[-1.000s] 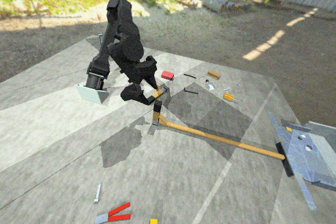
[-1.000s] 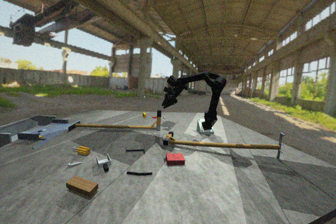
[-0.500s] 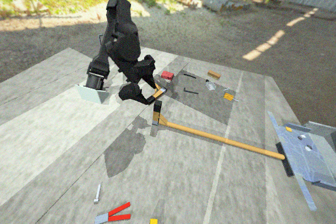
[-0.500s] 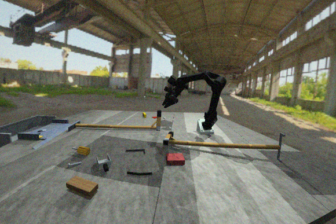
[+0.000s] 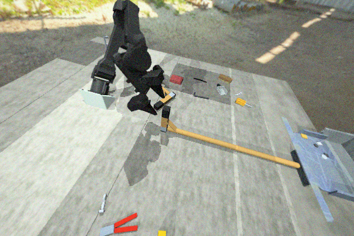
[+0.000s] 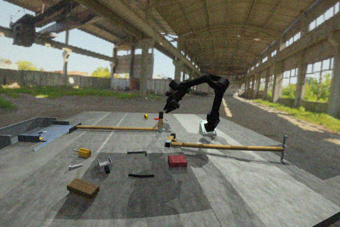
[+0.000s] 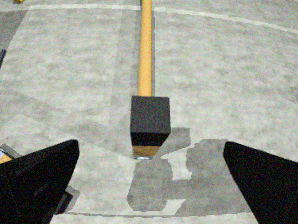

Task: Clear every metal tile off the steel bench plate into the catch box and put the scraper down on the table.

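Note:
The long scraper (image 5: 238,147) (image 6: 117,128) (image 7: 145,50) lies on the table, its dark blade (image 5: 302,174) at the near edge of the steel plate (image 5: 314,168) (image 6: 58,131). Its black-topped upright grip (image 5: 165,113) (image 6: 160,115) (image 7: 150,115) stands at the arm's end. My gripper (image 5: 160,105) (image 6: 166,111) (image 7: 153,148) is open and empty, above and just short of the grip, which is centred between the fingers in the wrist view. Two pale shiny pieces, apparently tiles, and a yellow piece (image 5: 304,136) (image 6: 41,138) are on the plate. The catch box (image 5: 343,136) (image 6: 29,122) is beyond, its inside partly hidden.
A second long-handled tool (image 6: 228,146) with a metal end lies beside the arm. A red block (image 5: 176,79) (image 6: 177,161), a brown block (image 5: 225,78) (image 6: 83,187), a yellow-handled tool (image 5: 240,102) (image 6: 84,152) and red-handled pliers (image 5: 126,229) lie around.

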Available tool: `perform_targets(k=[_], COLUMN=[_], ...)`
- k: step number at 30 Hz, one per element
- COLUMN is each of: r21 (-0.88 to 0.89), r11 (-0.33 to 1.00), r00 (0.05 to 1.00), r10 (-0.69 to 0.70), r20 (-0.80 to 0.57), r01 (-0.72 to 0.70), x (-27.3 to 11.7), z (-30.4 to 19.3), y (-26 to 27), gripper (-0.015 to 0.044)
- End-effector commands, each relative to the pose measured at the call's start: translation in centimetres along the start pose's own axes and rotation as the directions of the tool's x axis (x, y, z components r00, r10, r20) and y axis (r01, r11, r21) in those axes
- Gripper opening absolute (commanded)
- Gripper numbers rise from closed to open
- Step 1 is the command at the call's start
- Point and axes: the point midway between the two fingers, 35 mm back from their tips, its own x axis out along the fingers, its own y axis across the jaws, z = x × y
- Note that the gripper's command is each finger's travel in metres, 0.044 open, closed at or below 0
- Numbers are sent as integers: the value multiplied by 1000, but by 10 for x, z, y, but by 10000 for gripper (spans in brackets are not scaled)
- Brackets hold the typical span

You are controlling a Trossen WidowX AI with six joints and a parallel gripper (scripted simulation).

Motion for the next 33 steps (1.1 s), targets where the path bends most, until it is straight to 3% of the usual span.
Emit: perform_targets(k=[1,33], r21=[9,8], r11=[1000,1000], r00=[1000,1000], r10=[2,2], r20=[-7,-6], r01=[-2,-2], x=[7,59], z=[-2,-2], y=[0,0], gripper=[440,440])
